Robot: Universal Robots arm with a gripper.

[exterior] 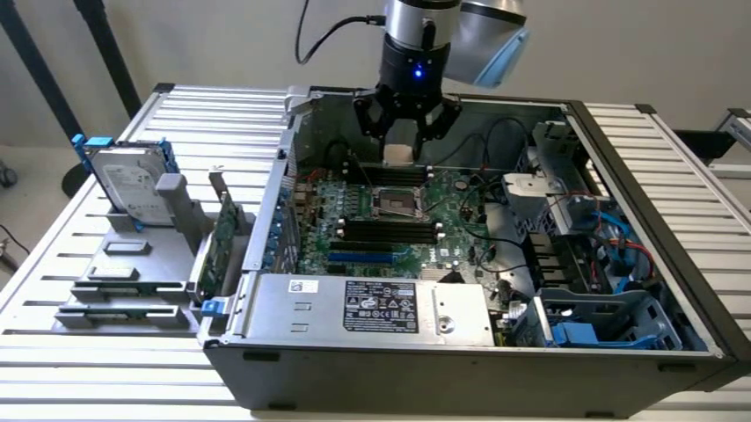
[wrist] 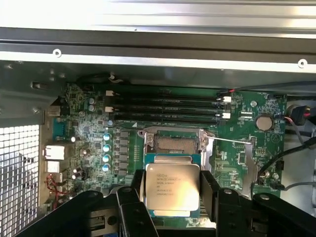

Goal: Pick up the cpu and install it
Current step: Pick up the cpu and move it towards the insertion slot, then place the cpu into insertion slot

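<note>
The pincer [wrist: 173,193] stands wide but is not empty. Its black fingers [wrist: 211,192] press against two opposite edges of the cpu [wrist: 172,187] and hold it flat, with the silvery metal top and its printed lines facing the wrist camera. In the exterior view the chip shows as a small pale block between the fingertips, hanging inside the open computer case [exterior: 470,369] and clear of the board below. The relation that matters is chip to socket [wrist: 173,143]. In the wrist view the open socket sits just beside the held chip, between it and the black memory slots [wrist: 168,109], and part of its floor is visible past the chip's edge. The chip therefore appears not yet centred over it. The chip's edges run parallel to the socket's metal frame, so little or no twist seems to separate the two. In the exterior view the socket lies under the pincer and slightly nearer the camera, with a gap of air between. The green motherboard [wrist: 89,133] spreads around the socket. Outside the case, a hard drive [exterior: 127,189] stands in its rack on the slatted desk [exterior: 70,352] at the exterior view's left, well apart from the work.
</note>
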